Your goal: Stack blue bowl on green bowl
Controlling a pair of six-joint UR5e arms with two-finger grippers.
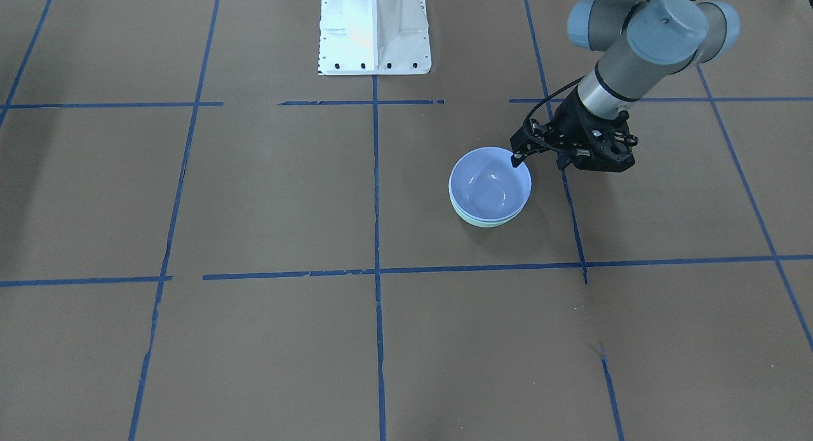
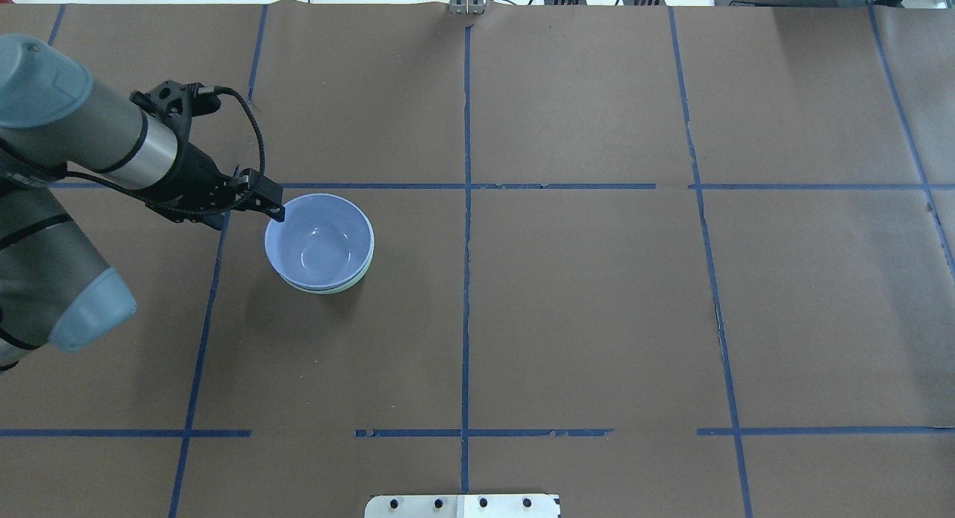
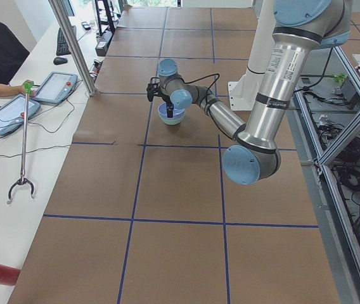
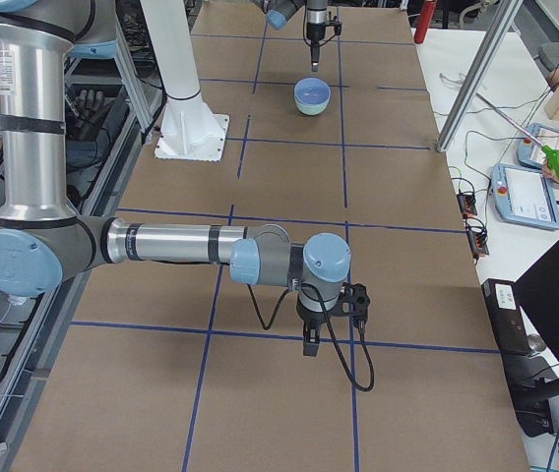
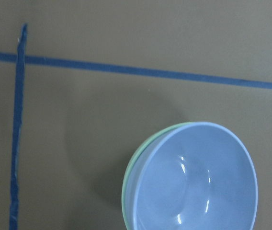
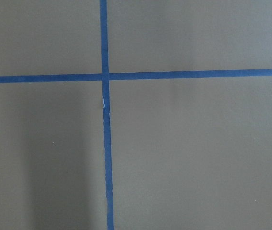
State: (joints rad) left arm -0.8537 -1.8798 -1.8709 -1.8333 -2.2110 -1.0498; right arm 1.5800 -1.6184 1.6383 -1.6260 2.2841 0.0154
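Blue bowl (image 1: 490,185) sits nested in green bowl (image 1: 486,223) on the surface (image 1: 286,187). Only a thin mint crescent of the lower rim shows. The stack looks seated, slightly off-centre. Judged: the task is essentially complete.

Handling (judgement): both bowls are glossy and rigid, probably light, slick under the pads and liable to chip. If re-seating is needed, pinch the blue bowl's rim wall on the side nearest the left pincer (image 1: 519,158), one finger inside and one outside. A slow lift is advisable, since nested bowls may cling together.

The left pincer hangs raised, with clear air under its tips in the side view. The stack lies below it, just to the robot's right of the tips. It grips nothing. I cannot tell how far apart the jaws stand.

Right pincer (image 4: 312,344): the bowls are well apart from it, and its opening cannot be judged.
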